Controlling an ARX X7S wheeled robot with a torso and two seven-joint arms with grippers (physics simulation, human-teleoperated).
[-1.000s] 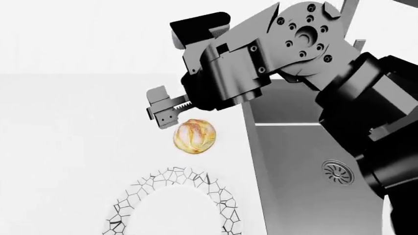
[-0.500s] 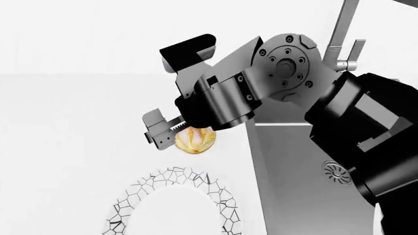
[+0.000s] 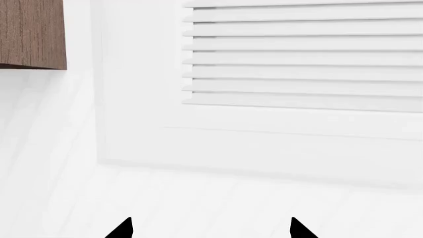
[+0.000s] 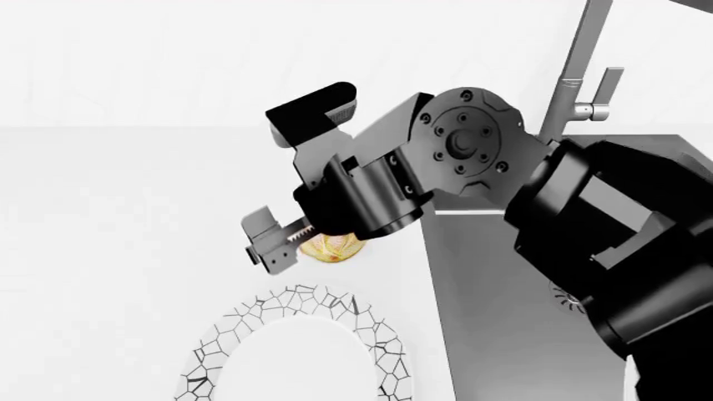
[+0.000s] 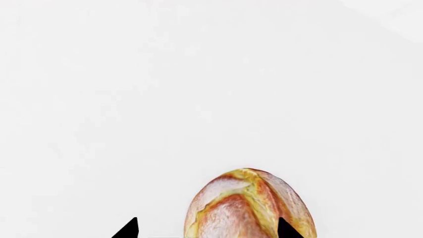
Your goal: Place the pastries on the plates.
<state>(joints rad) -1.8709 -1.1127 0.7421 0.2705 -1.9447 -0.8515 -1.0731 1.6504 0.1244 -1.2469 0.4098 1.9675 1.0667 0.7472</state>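
The bun (image 4: 331, 247) looks soft and light, so it should be squeezed gently on its round sides. It sits on the white counter (image 4: 134, 217) just past the mosaic plate (image 4: 385, 355), between the spread fingers of the right gripper (image 4: 299, 242), not yet held. The arm hides most of the bun, and the left gripper (image 3: 208, 229) shows only two spread tips near a white slatted door (image 3: 297, 54).

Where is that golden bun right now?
In the head view the bun sits on the white counter under the right gripper, just beyond the mosaic-rimmed plate.
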